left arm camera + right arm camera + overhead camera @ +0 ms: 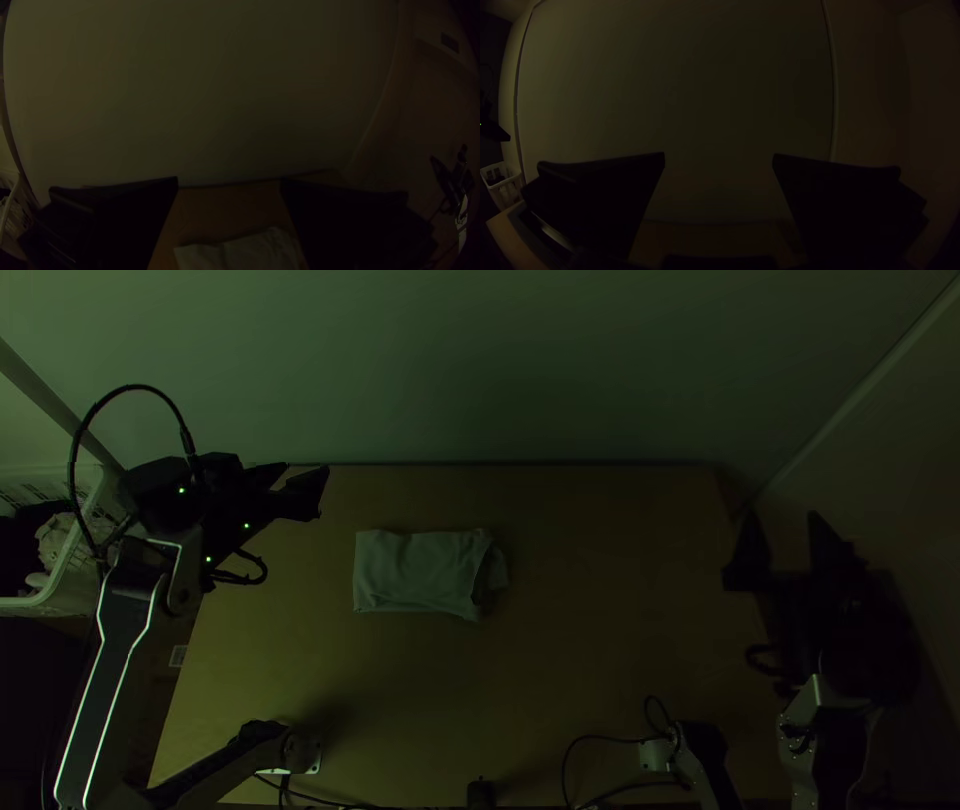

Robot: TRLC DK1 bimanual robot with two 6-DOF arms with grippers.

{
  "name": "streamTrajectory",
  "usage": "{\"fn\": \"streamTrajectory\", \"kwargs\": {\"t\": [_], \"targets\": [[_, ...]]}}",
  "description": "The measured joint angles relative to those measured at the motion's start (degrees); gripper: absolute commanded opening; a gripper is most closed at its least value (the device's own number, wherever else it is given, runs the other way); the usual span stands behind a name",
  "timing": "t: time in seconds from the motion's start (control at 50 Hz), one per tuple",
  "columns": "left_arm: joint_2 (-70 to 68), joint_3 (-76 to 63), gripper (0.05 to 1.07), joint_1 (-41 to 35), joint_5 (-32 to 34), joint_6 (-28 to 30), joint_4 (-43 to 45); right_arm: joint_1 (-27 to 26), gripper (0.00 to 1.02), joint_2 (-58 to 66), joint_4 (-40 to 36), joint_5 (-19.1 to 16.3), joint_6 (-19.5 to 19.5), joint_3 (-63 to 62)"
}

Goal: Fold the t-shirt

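The pale t-shirt [418, 572] lies as a compact folded rectangle a little left of the table's middle, with a small uneven flap at its right end. My left gripper [306, 477] is above the table's far left corner, up and left of the cloth. In the left wrist view, the left gripper [229, 182] stands open, and part of the t-shirt [240, 254] shows between its fingers. My right gripper [783, 532] is beyond the table's right edge, far from the cloth; the right wrist view has the right gripper [718, 156] open with nothing held.
A white basket [80, 560] with things in it stands beyond the table's left edge. Behind the far edge rises a pale wall [480, 360]. Cables [600, 740] and a small dark object [481, 794] lie along the near edge of the wooden table [600, 650].
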Motion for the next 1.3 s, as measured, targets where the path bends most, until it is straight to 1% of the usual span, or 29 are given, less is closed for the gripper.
{"fn": "streamTrajectory", "kwargs": {"t": [0.14,0.24,0.42,0.52,0.56,0.62,0.74,0.86,0.94,1.04,1.1,1.2,1.3], "targets": [[-10.82,-13.09,1.03,1.88,-1.36,0.24,8.24,0.0,0.99,-6.23,-0.11,0.0,-0.04,-4.72],[-17.84,-19.5,1.03,3.76,-2.67,0.42,10.78,0.0,0.99,-10.95,-0.44,0.0,0.13,-7.23],[-31.01,-29.75,1.03,10.58,-3.91,1.16,18.51,-0.76,0.99,-22.27,-1.77,0.07,1.07,-12.59],[-39.58,-36.39,1.03,14.19,-3.89,1.57,20.46,-0.76,0.99,-28.33,-2.34,0.24,1.07,-17.09],[-43.21,-39.23,1.03,15.58,-3.91,1.75,21.05,-1.01,0.99,-29.7,-4.02,0.55,1.44,-18.03],[-48.63,-43.34,1.03,17.25,-3.91,1.77,21.16,-1.99,0.99,-30.25,-5.92,1.16,2.12,-18.86],[-56.85,-50.77,1.03,18.67,-3.89,2.64,21.16,-3.02,0.99,-30.27,-6.58,1.57,2.58,-21.38],[-59.1,-56.04,1.03,19.28,-3.91,3.13,21.09,-3.28,0.99,-30.32,-6.03,1.6,3.23,-25.29],[-59.1,-59.12,1.03,19.37,-4.11,3.23,21.49,-3.28,0.99,-30.32,-3.93,1.6,3.63,-28.83],[-59.12,-64.13,1.03,19.37,-4.09,3.48,24.52,-3.28,0.99,-30.32,-1.36,1.6,3.87,-33.59],[-59.14,-67.6,1.03,19.37,-4.09,4.35,26.23,-3.26,0.99,-30.34,0.15,1.6,4.26,-36.09],[-59.14,-72.67,1.03,19.37,-4.11,6.08,26.45,-3.21,0.99,-30.36,3.23,1.57,4.96,-41.48],[-59.1,-74.75,1.03,19.37,-4.5,7.96,27.54,-2.8,0.99,-30.36,3.78,1.6,5.05,-46.38]]}}
